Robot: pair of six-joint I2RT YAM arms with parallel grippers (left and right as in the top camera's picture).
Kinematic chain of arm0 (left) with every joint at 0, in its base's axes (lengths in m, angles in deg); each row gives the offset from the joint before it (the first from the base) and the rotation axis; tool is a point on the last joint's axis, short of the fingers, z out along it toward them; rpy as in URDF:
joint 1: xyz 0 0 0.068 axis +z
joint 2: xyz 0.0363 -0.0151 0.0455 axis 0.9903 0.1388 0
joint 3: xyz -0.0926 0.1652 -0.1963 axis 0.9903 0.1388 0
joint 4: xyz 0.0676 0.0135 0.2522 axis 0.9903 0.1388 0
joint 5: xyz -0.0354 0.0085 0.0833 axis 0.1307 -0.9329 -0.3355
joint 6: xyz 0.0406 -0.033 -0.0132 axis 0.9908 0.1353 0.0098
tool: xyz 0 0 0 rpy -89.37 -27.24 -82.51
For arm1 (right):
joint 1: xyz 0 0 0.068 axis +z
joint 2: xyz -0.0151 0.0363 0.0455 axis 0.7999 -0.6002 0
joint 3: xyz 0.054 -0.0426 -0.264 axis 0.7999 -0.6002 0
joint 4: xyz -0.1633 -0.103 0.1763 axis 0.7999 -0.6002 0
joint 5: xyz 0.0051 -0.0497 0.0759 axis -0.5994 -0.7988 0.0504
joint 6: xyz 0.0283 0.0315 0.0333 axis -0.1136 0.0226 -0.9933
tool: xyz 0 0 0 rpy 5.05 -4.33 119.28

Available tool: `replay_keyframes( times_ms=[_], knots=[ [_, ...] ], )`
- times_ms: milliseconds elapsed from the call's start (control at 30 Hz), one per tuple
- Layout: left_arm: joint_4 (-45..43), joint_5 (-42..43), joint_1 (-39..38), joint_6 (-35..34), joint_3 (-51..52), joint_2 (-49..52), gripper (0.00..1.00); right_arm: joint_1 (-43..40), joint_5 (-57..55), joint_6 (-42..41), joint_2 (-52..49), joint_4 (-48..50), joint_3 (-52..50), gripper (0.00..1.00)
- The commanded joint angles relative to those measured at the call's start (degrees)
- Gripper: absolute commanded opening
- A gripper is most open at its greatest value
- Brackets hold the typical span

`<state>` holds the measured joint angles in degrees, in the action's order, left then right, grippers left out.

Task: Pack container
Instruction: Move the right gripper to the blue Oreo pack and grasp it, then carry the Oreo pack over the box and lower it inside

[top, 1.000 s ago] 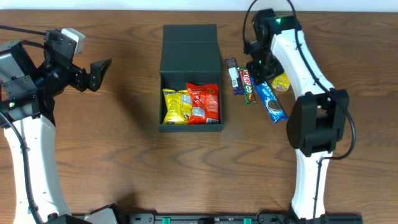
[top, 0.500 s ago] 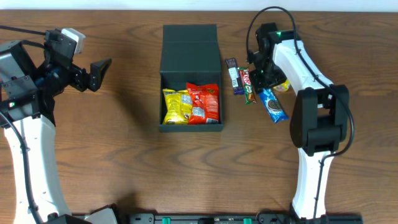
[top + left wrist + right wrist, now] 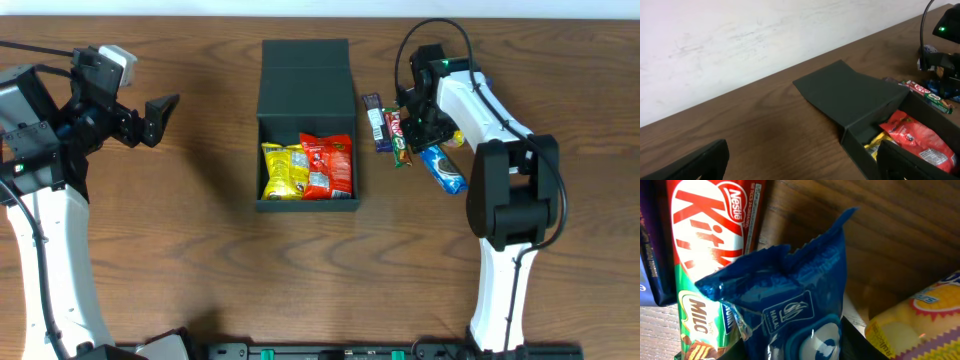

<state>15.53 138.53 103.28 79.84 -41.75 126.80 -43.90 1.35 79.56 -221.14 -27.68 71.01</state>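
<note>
The right gripper (image 3: 427,138) has shifted along the snack row and now pinches the blue packet (image 3: 790,305) beside the KitKat (image 3: 715,225). The pick-up is in hand. Next comes a lift leftward into the open container (image 3: 305,70) mid-desk (image 3: 200,260). The left gripper (image 3: 160,112) stands agape.

Soft, even light falls from above; overhead, shadows under the arms are faint and the grain of the table (image 3: 200,250) is sharp. Close between the jaws of the right gripper (image 3: 428,130), white glare streaks the blue wrapper (image 3: 790,310) and the red bar (image 3: 715,225) beyond. The fingers (image 3: 695,162) of the left gripper (image 3: 158,115) show dark and blurred; ahead of them the wall (image 3: 740,40) is bright, nearly washed out.
</note>
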Motion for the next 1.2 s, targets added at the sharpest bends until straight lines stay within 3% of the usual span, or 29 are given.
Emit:
replay_keyframes(
  times_ms=[0, 300, 567, 767, 1167],
  knots=[
    [-0.1, 0.1, -0.1, -0.5, -0.3, 0.6, 0.95, -0.1, -0.2, -0.6, 0.7, 0.1, -0.2, 0.31],
    [-0.1, 0.1, -0.1, -0.5, -0.3, 0.6, 0.95, 1.3, 1.4, -2.3, 0.7, -5.6, 12.7, 0.22],
    [-0.1, 0.0, -0.1, -0.4, -0.3, 0.6, 0.95, 7.1, 2.1, 6.3, 0.7, -10.9, 31.4, 0.17],
    [-0.8, 0.0, 0.0, -0.4, -0.3, 0.6, 0.95, 14.3, 11.6, 14.4, 0.7, -12.4, 33.4, 0.16],
    [-4.6, -0.8, 0.1, 0.7, -0.3, 0.6, 0.95, 24.6, 11.8, 19.0, -0.6, -13.1, 32.5, 0.21]
  ],
)
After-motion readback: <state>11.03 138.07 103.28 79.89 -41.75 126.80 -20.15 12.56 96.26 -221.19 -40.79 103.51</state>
